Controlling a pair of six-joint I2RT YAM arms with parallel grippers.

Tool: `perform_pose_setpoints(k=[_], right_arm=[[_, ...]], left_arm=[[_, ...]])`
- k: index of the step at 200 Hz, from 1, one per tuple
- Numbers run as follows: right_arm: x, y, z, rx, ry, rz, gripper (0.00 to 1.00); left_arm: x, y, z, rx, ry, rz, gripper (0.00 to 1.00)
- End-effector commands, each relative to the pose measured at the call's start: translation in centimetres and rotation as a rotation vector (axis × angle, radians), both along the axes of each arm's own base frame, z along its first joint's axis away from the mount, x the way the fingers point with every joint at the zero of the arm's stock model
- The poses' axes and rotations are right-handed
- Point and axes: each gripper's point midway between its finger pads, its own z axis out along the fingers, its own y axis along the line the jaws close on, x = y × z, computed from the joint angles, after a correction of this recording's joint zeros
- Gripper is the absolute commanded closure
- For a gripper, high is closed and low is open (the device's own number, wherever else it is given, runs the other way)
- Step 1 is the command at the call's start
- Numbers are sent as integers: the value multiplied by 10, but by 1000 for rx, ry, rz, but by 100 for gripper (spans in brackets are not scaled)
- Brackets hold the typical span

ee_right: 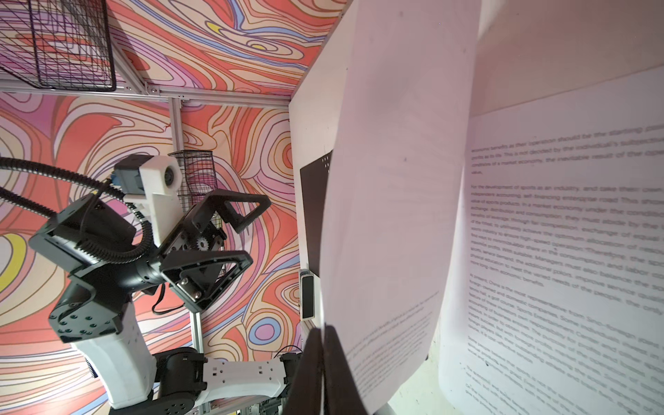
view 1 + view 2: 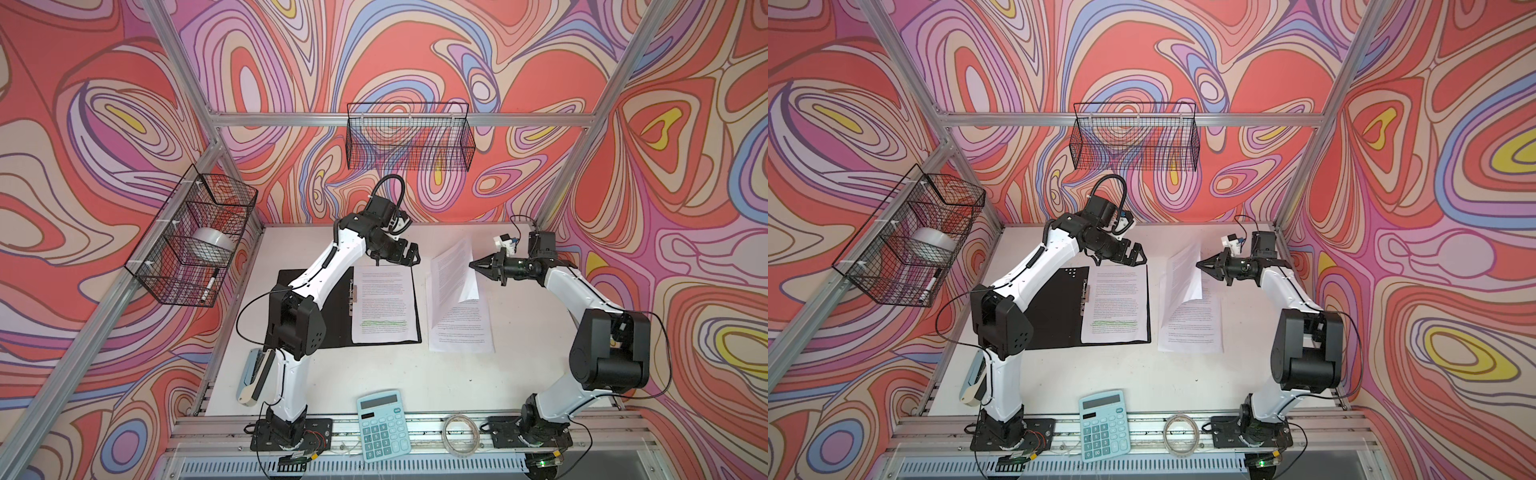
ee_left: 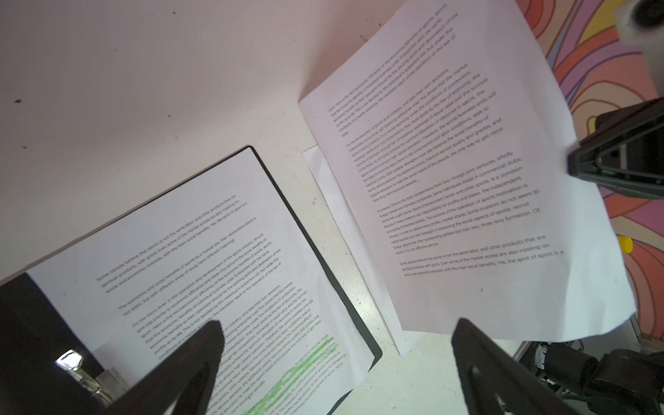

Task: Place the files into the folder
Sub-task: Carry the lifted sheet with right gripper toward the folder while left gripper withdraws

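Note:
The folder (image 2: 316, 307) (image 2: 1059, 307) lies open on the table, black inside, with a metal clip along its spine. One of the files, a sheet with a green highlight (image 2: 384, 303) (image 3: 215, 251), rests on its right half. My right gripper (image 2: 473, 264) (image 1: 323, 328) is shut on the edge of another sheet (image 2: 453, 270) (image 1: 395, 179) and holds it tilted up off the table. Beneath it a further sheet (image 2: 461, 328) (image 1: 557, 251) lies flat, right of the folder. My left gripper (image 2: 415, 255) (image 3: 339, 325) hangs open above the folder's far right corner, holding nothing.
A teal calculator (image 2: 384, 424) and a clear tape ring (image 2: 459, 432) lie at the front rail. A grey-white device (image 2: 255, 374) sits by the left arm's base. A wire basket (image 2: 195, 237) with a tape roll and marker hangs left; another basket (image 2: 409, 137) hangs at the back.

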Motion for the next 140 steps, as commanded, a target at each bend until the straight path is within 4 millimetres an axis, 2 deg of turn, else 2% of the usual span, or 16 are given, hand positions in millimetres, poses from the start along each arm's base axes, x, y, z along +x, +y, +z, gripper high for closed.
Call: perform_pose_setpoints(k=[1,31,63,115,135,140], right_arm=[[7,15,23,31,-58,39,100],[14,31,37,34,-84,68,100],[18,61,52,34,-110,122,100],[17,128,69,60,-144,226,100],[10,152,85,72,-182,268,100],[13,159,75,72,-160,277,100]], left_arm=[[-1,16,24,-7,-50,22,0],[5,29,33,-3,-77,43,0],[12,46,47,2,-115,74,0],[23,87,67,-14,-150,161,0],[25,104,73,-27,-160,201,0],[25,108,74,-30,-162,209,0]])
